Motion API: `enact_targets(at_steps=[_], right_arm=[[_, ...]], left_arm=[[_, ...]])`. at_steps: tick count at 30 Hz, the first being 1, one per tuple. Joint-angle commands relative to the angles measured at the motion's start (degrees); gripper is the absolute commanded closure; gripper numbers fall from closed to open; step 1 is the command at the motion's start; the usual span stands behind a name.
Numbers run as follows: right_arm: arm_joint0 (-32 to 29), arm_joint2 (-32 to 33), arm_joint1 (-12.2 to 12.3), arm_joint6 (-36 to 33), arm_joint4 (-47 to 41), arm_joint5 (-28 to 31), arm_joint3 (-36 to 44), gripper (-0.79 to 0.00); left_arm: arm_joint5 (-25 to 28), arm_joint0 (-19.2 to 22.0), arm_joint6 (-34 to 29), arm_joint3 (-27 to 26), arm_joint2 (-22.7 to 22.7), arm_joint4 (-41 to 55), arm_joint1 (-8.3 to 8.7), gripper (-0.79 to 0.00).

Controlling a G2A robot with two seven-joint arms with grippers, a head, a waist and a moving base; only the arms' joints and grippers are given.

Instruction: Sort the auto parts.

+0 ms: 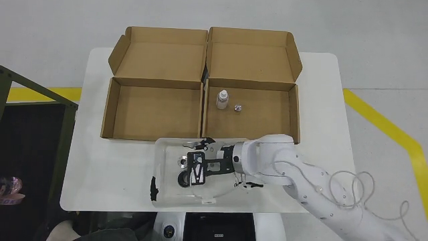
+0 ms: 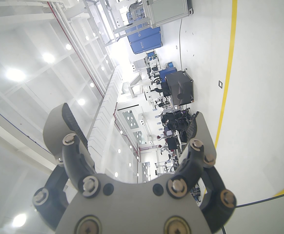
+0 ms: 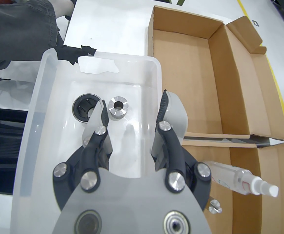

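While our right gripper (image 3: 133,109) hangs partly open and empty over the clear bin (image 3: 159,74), the silver bushing (image 3: 117,107) stands on the bin's floor just beside the black bearing (image 3: 84,108). One fingertip (image 3: 103,115) sits above the gap between them, so we judge a straight descent could land on either part, knock the bushing over or pinch both together. Smooth metal may also slip from the grip. Our left gripper (image 2: 132,115), turned away from the bin, is open and empty too.
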State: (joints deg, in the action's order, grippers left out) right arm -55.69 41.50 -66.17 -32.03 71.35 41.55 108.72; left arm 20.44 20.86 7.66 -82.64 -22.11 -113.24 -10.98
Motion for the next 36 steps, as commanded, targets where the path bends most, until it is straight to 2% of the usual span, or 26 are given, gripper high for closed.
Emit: enact_targets(at_steps=[1, 11, 36], right_arm=[[0.8, -1.0, -0.4, -0.1, -0.1, -0.1, -1.2, -0.376], [3.3, -4.6, -1.9, -1.7, -0.1, 0.2, -5.5, -0.357], [3.5, -7.1, -3.6, -3.7, 2.2, -1.3, -9.9, -0.332]], left_arm=[[0.0, 0.0, 0.0, 0.0, 0.0, 0.0, 0.0, -0.785], [0.0, 0.0, 0.0, 0.0, 0.0, 0.0, 0.0, -0.785], [0.0, 0.0, 0.0, 0.0, 0.0, 0.0, 0.0, -0.785]])
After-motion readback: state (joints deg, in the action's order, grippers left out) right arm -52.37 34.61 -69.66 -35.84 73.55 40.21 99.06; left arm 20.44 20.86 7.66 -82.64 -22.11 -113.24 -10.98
